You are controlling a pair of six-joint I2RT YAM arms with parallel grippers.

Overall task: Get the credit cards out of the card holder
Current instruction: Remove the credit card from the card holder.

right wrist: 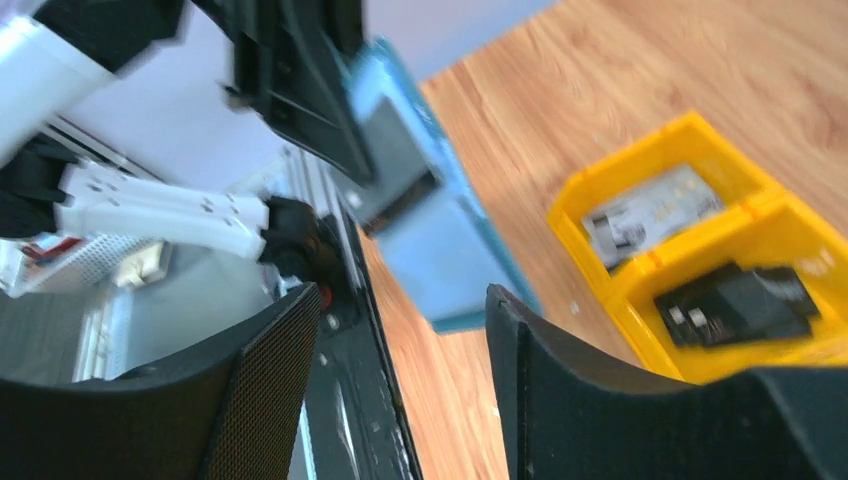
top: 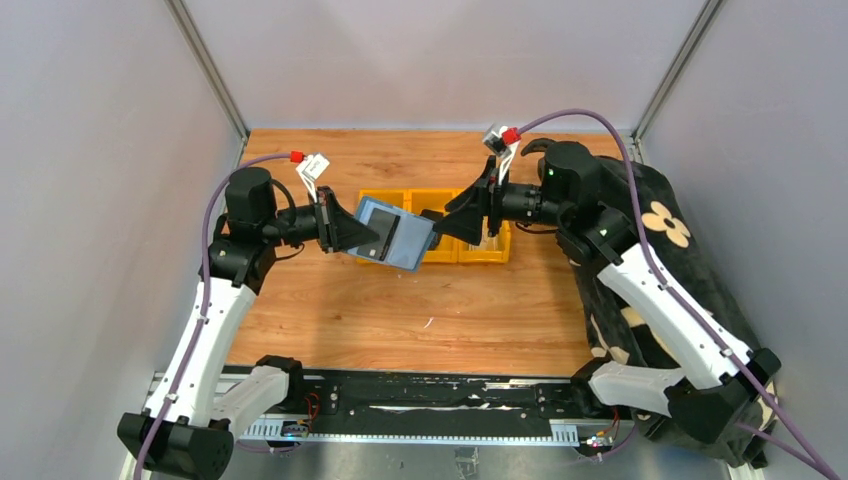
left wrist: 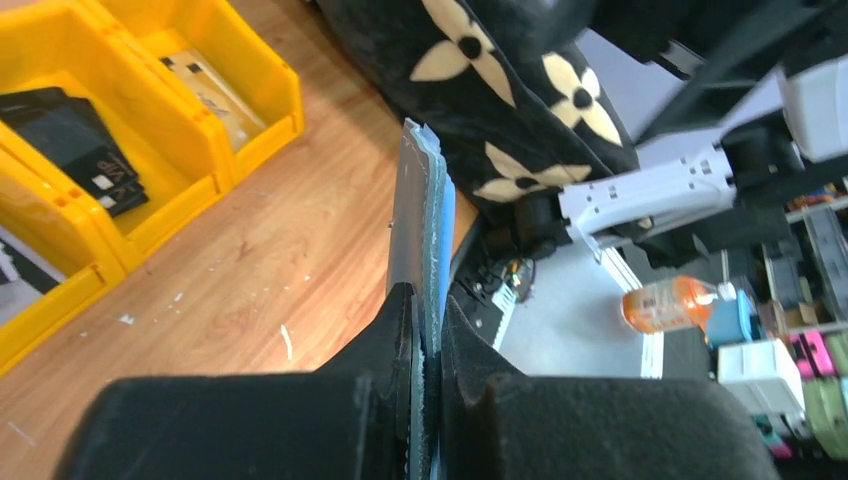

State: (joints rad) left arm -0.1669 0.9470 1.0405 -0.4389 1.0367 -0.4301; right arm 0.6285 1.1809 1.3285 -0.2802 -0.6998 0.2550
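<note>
My left gripper (top: 358, 232) is shut on the left end of the slate-blue card holder (top: 393, 233) and holds it in the air over the table. The left wrist view shows the holder edge-on (left wrist: 424, 200), clamped between my fingers (left wrist: 400, 330). A dark grey rectangle (top: 380, 236) shows on the holder's upper face, also in the right wrist view (right wrist: 398, 172). My right gripper (top: 440, 228) is open, with its fingertips at the holder's free right end (right wrist: 445, 250) and not closed on it. A pale card (right wrist: 648, 212) and dark cards (right wrist: 735, 303) lie in the yellow bins.
A row of yellow bins (top: 478, 253) stands at the middle of the wooden table, behind and under the holder; it also shows in the left wrist view (left wrist: 265, 100). A black cloth with cream flowers (top: 662, 225) covers the table's right side.
</note>
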